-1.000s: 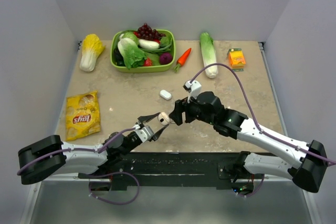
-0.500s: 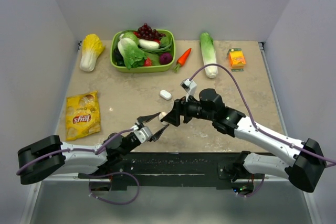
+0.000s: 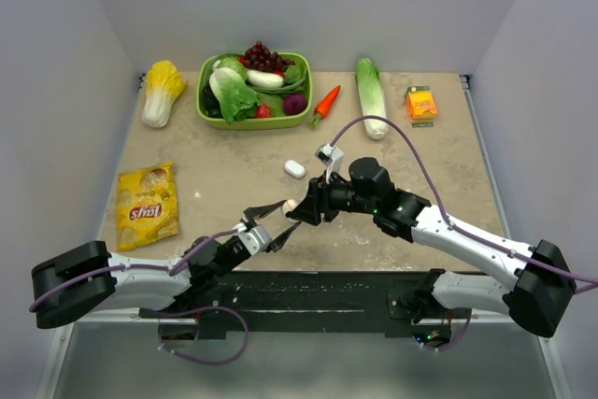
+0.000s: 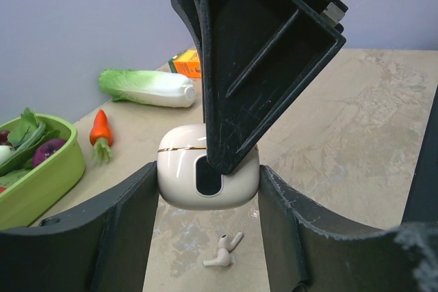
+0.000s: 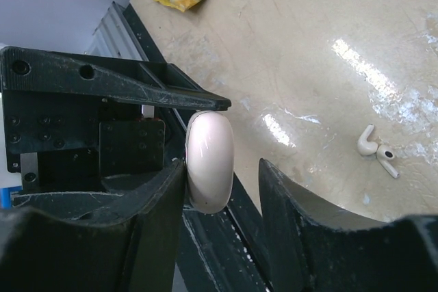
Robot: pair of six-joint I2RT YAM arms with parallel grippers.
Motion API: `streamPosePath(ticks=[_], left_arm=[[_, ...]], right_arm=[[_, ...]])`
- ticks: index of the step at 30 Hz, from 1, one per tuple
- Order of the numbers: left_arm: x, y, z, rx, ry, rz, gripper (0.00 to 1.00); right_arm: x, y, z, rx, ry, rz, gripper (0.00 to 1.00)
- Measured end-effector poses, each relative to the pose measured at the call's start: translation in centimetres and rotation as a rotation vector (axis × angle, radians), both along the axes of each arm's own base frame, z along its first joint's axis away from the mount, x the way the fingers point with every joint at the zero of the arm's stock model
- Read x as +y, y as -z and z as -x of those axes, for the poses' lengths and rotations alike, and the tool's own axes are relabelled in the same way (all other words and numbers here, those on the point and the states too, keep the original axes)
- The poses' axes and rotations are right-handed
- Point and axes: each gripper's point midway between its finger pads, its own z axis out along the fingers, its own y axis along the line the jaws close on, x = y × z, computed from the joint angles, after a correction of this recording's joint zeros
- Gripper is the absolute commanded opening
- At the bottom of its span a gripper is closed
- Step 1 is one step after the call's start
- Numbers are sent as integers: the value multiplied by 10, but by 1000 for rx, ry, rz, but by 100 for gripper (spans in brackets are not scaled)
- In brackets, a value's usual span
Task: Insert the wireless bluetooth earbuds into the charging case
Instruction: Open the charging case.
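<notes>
The charging case is held clear of the table, clamped by the left gripper and straddled by the half-open right gripper, one finger touching it, while the wireless bluetooth earbuds are seen lying just below.

Pale lilac-grey walls enclose a beige, seemingly marbled tabletop.

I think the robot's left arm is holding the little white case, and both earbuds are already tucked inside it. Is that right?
Not quite. The left fingers do hold the white case, but the earbuds are not inside it. Both lie loose on the table near the case, as the left wrist view shows.
</notes>
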Motion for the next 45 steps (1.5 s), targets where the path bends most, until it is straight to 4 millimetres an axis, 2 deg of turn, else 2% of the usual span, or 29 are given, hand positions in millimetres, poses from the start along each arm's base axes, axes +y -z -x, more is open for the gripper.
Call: streamPosePath(ticks=[3,7,15,21,25,33,45], left_arm=[[0,1,0,1,0,-2,0],[0,3,0,5,-1,-8,0],[-2,7,-1,10,-1,-20,0],[-2,7,-1,9,1,-18,2],[-3,6,-1,9,1,-18,17],[-6,8,-3,17,0,-24,30],[-10,8,-6,27,-7,-26,57]], right_arm=[[1,-1,0,-1,-4,-4,39],[2,-1,3,-3,-21,-6,24],[0,2,3,-8,-26,14,1],[-2,1,2,-24,-28,40,0],[-3,0,2,-36,-30,57,0],[-6,2,0,-52,-28,84,0],[-9,1,-2,-89,-6,141,0]])
